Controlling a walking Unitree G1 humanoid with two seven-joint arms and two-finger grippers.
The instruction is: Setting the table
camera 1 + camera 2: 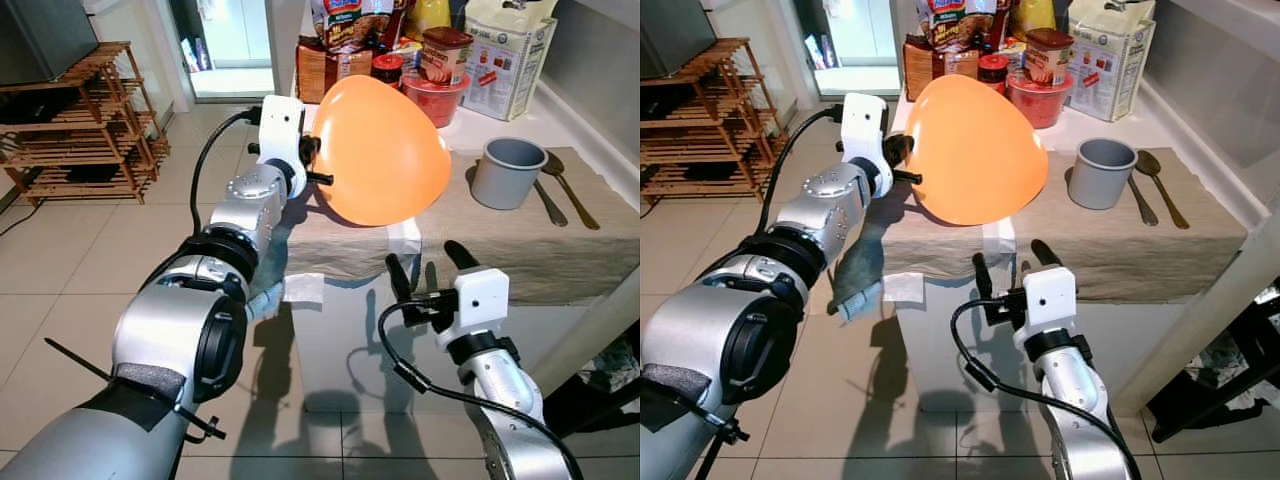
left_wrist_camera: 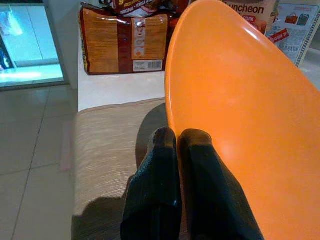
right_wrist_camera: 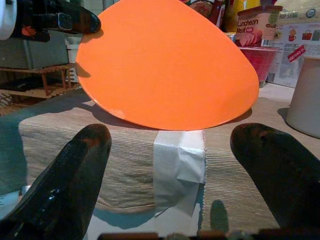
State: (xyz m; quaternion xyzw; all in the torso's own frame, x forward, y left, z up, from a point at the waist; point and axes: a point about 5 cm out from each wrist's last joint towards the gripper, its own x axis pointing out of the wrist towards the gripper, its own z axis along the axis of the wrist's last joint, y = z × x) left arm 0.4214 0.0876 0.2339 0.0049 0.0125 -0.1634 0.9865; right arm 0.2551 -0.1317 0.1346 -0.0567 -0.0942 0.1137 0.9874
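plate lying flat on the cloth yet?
No. The left end effector holds the orange plate tilted on edge above the table runner.

Home kitchen or dining corner. Counter [image 1: 560, 345] draped with beige cloth [image 1: 560, 240]; along its far edge, packaged groceries [image 1: 440, 50]: bread, jars, a flour bag. Grey cup [image 1: 508, 172] and 2 spoons [image 1: 560, 190] near the right edge. Tiled floor [image 1: 70, 270], wooden rack [image 1: 85, 125] alongside.
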